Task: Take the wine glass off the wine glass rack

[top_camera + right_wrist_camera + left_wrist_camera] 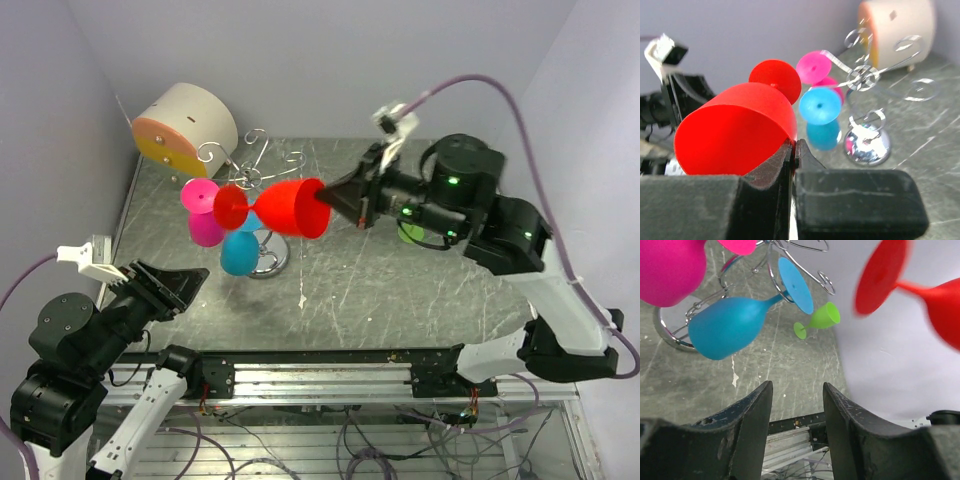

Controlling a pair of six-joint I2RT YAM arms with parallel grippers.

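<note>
lift-off step: the right gripper [794, 150] is pinched on the rim of the red wine glass [292, 208], held sideways just beside the wine glass rack [274, 260] — next it wants drawing clear. the left gripper [797, 390] is part open, empty. the left wrist view shows the red foot apart from the rack — from above that is unclear.

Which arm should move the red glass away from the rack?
Right: the right gripper is shut on the rim of the red wine glass. The left gripper is open, empty, back from the wine glass rack.
</note>
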